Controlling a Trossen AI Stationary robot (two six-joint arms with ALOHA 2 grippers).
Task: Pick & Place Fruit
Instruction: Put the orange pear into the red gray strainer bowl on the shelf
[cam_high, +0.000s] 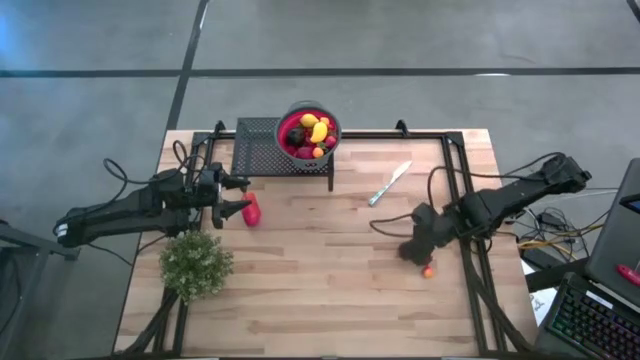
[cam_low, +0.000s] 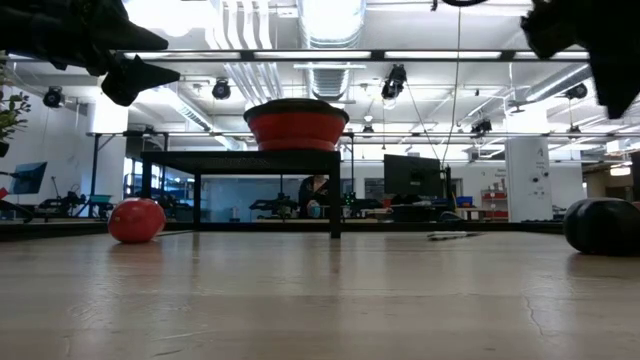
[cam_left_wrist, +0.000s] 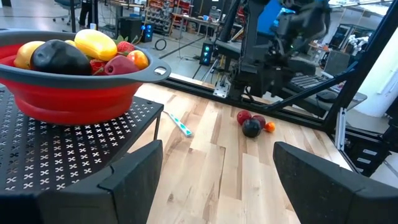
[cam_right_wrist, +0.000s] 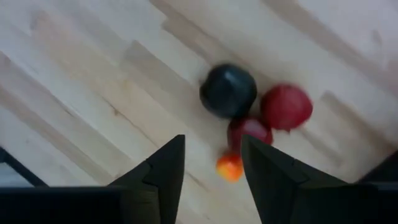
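A: Where is the fruit?

B: Most of it lies heaped in the red bowl (cam_high: 308, 133), which sits on the black mesh stand (cam_high: 258, 146) at the table's (cam_high: 320, 290) far edge. A larger red piece (cam_high: 252, 210) lies on the wood near the left edge. A small cluster lies near the right edge: a dark ball (cam_right_wrist: 227, 91), two red pieces (cam_right_wrist: 285, 106) and a tiny orange one (cam_right_wrist: 229, 167), all touching or nearly so.

A: And the grippers?

B: The right gripper (cam_right_wrist: 211, 165) hangs over that cluster, fingers parted with the orange piece showing in the gap; nothing is held. The left gripper (cam_high: 240, 196) is high above the larger red piece, near the stand, fingers spread wide and empty.

A: Anything else about?

B: A knife (cam_high: 389, 184) lies right of the stand, between it and the cluster. A bushy plant (cam_high: 195, 264) stands by the left edge, close to the left arm.

A: What is hard to see?

B: From above, the right gripper covers most of the cluster; only the orange piece peeps out. In the low view one dark round shape at the right is probably the dark ball.
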